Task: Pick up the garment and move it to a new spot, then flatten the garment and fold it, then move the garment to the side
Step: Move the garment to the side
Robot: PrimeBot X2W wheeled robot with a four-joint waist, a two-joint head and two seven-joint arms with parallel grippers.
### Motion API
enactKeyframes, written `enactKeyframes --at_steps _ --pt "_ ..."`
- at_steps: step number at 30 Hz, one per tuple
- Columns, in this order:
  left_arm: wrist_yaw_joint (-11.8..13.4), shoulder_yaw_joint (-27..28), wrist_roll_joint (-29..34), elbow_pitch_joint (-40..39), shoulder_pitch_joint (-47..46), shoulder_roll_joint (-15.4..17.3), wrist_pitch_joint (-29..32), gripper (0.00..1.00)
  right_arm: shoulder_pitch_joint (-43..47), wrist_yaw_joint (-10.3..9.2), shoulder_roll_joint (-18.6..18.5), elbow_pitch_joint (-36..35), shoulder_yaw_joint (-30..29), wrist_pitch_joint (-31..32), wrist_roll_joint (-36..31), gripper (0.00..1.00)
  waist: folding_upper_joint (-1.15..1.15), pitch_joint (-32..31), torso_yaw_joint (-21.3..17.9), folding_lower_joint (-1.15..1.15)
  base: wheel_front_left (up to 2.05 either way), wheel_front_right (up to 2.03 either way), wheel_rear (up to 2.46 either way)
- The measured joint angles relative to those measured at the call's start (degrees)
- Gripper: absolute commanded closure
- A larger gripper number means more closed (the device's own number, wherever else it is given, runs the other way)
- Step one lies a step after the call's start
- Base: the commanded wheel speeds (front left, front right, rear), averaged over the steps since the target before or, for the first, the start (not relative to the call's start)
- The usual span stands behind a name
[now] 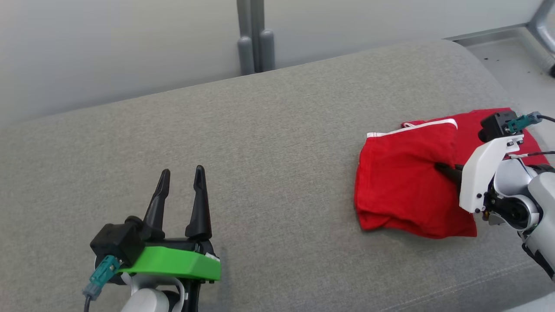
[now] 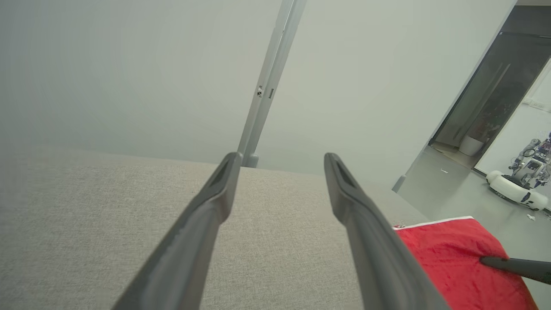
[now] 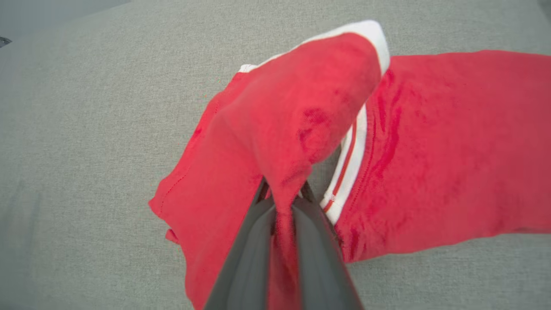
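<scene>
The red garment (image 1: 403, 182) lies on the grey cushion (image 1: 269, 143), toward the cushion's right end and a little nearer its front edge than its back edge. It is folded over on itself, with a white trim (image 1: 416, 128) along the side facing the cushion's back. The right jaws are closed tight on a raised fold of the red cloth. In the right wrist view the two dark fingers (image 3: 245, 267) pinch that fold between them, and the cloth (image 3: 430, 142) rises off the cushion into a peak edged with a white band (image 3: 379, 38). The left jaws stand wide apart and hold nothing. Their fingers (image 1: 199, 203) point toward the cushion's back edge over its left front part, well apart from the garment (image 2: 447, 254). A grey post (image 1: 256, 39) stands behind the cushion's back edge, near its middle.
</scene>
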Motion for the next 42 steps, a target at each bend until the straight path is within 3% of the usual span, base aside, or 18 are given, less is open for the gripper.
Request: enactKeyframes --at_steps 9,21,31,42 --pt "-0.55 -0.75 0.03 0.73 -0.79 -0.74 -0.25 0.0 -1.26 0.0 1.45 -1.66 -1.97 2.34 -3.36 1.0 0.0 0.25 -4.47 0.0 0.0 0.0 0.0" --pt "-0.98 -0.42 0.14 1.64 -1.44 -0.82 -0.42 0.0 -5.67 0.0 3.21 -3.45 -4.12 4.56 -4.95 1.0 0.0 1.16 -4.01 0.0 0.0 0.0 0.0" --pt "-0.98 0.07 0.16 1.21 -1.47 -0.36 -0.42 0.0 -8.68 -0.01 -2.42 -6.56 -4.57 11.68 -5.47 1.0 0.0 2.4 -2.9 0.0 0.0 0.0 0.0" --pt "-0.45 0.37 1.13 -0.86 -3.62 1.72 1.12 0.0 -10.79 0.0 -4.65 -1.38 -5.04 8.4 -8.42 1.0 0.0 7.11 -1.08 0.0 0.0 0.0 0.0"
